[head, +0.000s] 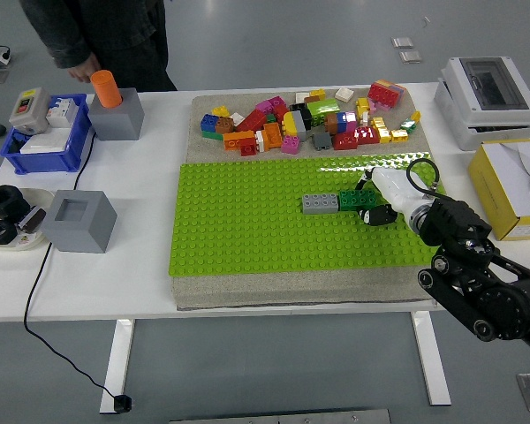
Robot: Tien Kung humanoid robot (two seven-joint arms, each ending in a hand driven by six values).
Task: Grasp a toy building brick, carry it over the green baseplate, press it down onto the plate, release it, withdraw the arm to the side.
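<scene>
The green baseplate (247, 225) lies on a grey mat in the middle of the table. A grey brick (320, 203) sits on it, and a dark green brick (352, 200) stands right beside it. My right hand (374, 201) reaches in from the lower right and its fingers close around the green brick's right end, low on the plate. A heap of loose coloured bricks (305, 122) lies on the mat behind the plate. My left arm is out of the picture.
A person (97, 35) stands at the far left corner, a hand near the orange cylinder on a grey block (115, 108). A blue bin (44, 141), another grey block (78, 221), a white box (490, 88) and a yellow box (517, 185) line the sides.
</scene>
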